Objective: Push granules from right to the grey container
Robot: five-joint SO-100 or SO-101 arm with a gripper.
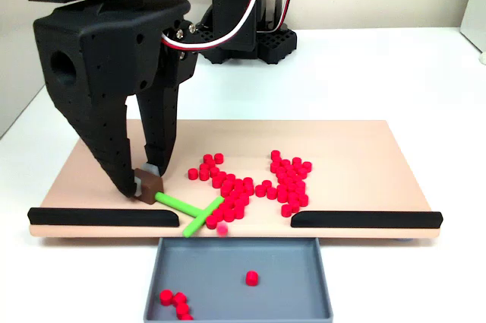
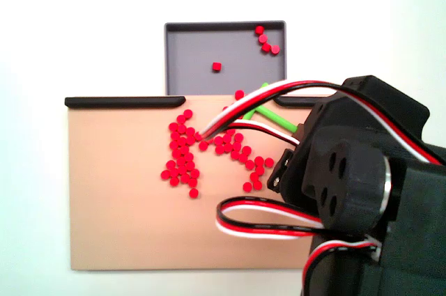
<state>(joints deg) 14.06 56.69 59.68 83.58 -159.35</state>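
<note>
Grey container [image 1: 237, 258] holds few red granules [image 1: 250, 186]; gripper [image 1: 146, 184] clamps green stick's [image 1: 194, 213] brown end.

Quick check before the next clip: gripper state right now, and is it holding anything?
Gripper: shut on the brown block at the end of the green T-shaped stick, low over the board.
</note>
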